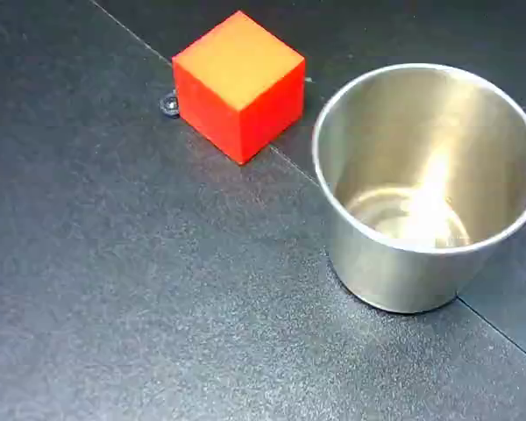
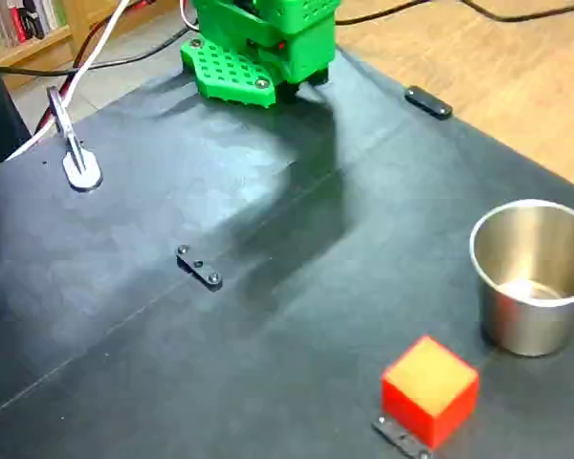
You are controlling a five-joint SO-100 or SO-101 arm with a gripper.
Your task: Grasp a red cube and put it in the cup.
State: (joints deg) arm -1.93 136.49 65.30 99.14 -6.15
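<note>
Just red cube (image 1: 238, 83) beside cup (image 1: 403, 272)

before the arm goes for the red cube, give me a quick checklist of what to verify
1. Red cube resting flat on the table, apart from the cup: ok.
2. Cup upright, mouth open and empty: ok.
3. Cube's top and sides free of clutter: ok, though a small black bracket lies at its base.
4. Gripper open and aligned: cannot tell, only the green arm base shows.
5. Path from base to cube: ok, only another flat bracket lies between.
</note>
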